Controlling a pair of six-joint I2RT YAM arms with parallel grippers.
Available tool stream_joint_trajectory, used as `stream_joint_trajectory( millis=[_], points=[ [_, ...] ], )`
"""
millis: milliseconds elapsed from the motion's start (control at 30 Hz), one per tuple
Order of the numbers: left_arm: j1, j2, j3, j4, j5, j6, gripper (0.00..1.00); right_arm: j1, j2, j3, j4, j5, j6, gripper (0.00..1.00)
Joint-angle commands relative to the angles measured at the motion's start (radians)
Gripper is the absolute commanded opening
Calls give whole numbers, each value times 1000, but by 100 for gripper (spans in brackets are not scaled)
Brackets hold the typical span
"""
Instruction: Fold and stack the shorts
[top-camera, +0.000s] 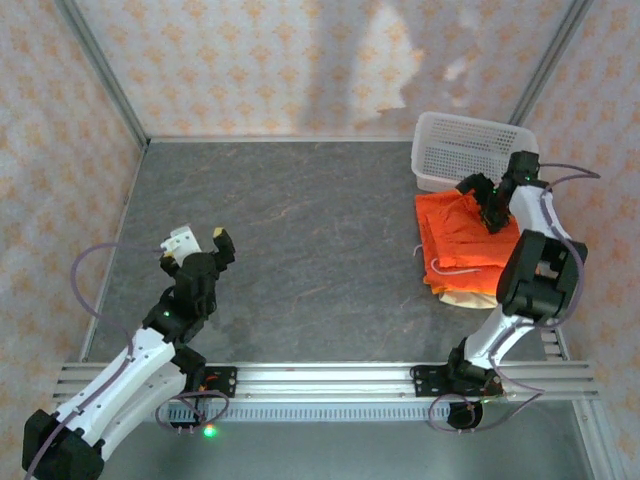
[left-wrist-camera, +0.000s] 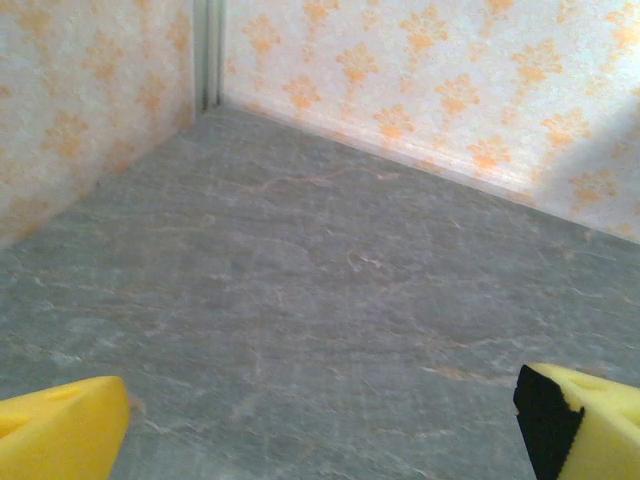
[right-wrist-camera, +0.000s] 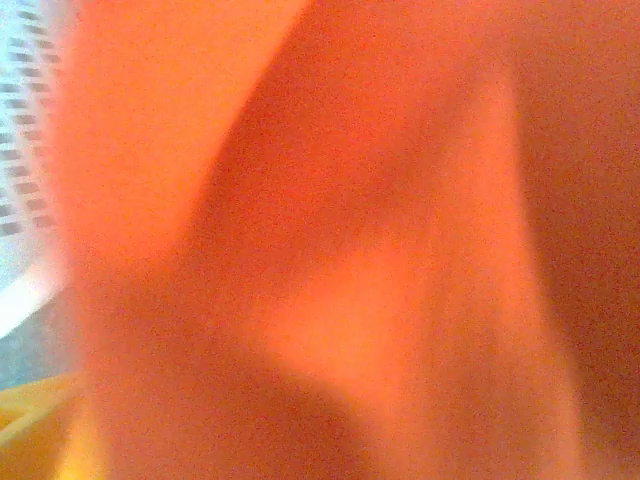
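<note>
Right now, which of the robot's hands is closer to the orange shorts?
Right. Its right hand sits over the far part of the orange shorts; the left hand hovers over the table, well off to the other side.

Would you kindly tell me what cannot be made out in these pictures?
1. Stack of shorts: top view, the orange pair covers whatever lies beneath; a beige pair shows just its edge, so the count is unclear.
2. Right gripper: top view, its own wrist hides whether it touches the shorts; right wrist view, the orange pair is too close and blurred.
3. Left gripper: left wrist view, the bottom edge cuts off its fingers.
</note>
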Motion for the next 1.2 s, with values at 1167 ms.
stream_joint_trajectory(
  millis=[1167],
  points=[
    [335,850,-3,861,316,344,100,290,-174,-902,1380,356,-436,99]
  ],
)
